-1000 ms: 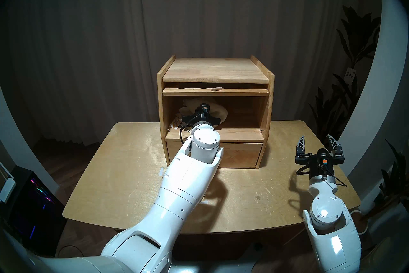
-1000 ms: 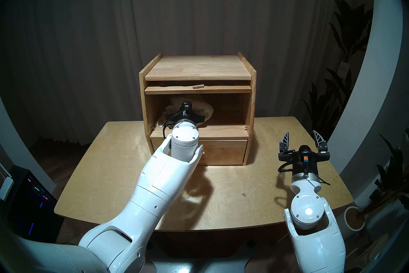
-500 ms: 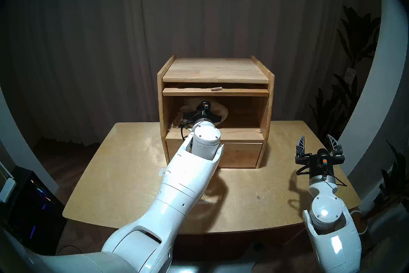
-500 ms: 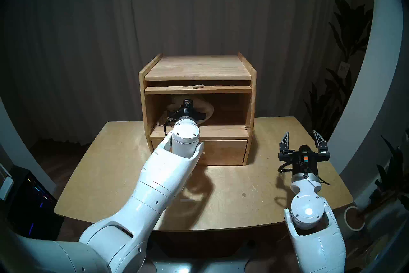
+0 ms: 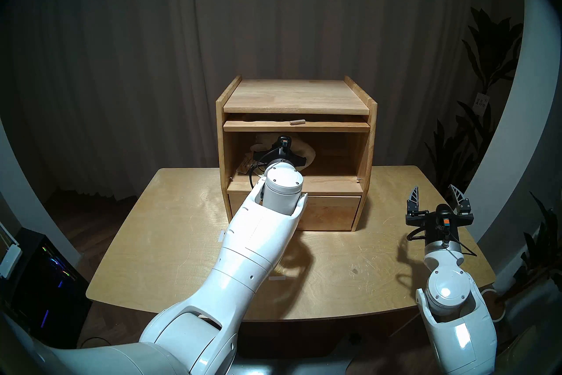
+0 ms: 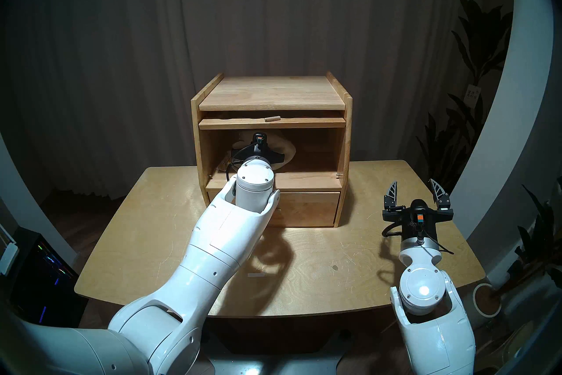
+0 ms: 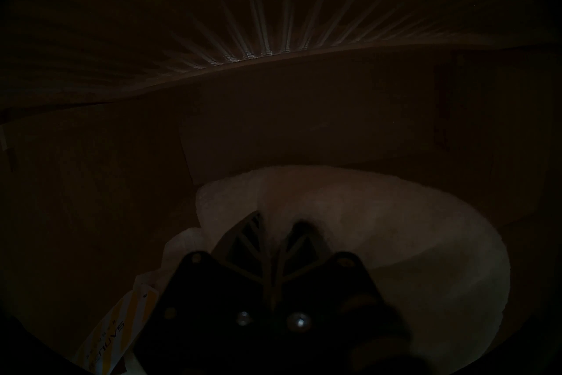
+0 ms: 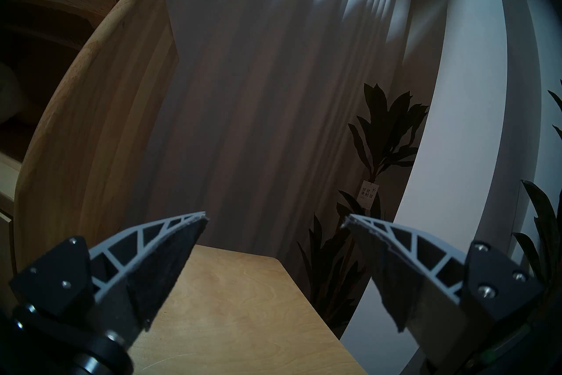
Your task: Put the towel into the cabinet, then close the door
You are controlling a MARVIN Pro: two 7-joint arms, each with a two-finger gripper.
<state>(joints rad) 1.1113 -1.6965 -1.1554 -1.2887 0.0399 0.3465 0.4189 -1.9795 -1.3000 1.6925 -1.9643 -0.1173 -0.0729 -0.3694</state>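
Observation:
The light wooden cabinet (image 5: 292, 97) stands at the back of the table. Its door (image 5: 334, 127) lies flat just under the top, peg knob (image 5: 297, 122) facing forward, so the large compartment is open. The cream towel (image 5: 307, 152) lies bunched in the compartment's left half. My left gripper (image 7: 278, 225) is inside the compartment with its fingers together, pinching the towel (image 7: 395, 228). In the head views my wrist hides those fingers. My right gripper (image 5: 435, 193) is open and empty above the table, right of the cabinet (image 8: 91, 121).
The drawer (image 5: 328, 213) below the compartment is shut. A paper tag (image 7: 115, 334) hangs from the towel near the compartment's left wall. The door's ribbed window (image 7: 273, 30) is overhead in the left wrist view. Plants (image 5: 486, 61) stand right of the table (image 5: 170, 243).
My left gripper has pushed a little deeper into the compartment, carrying the towel slightly back and right. The right arm has not moved.

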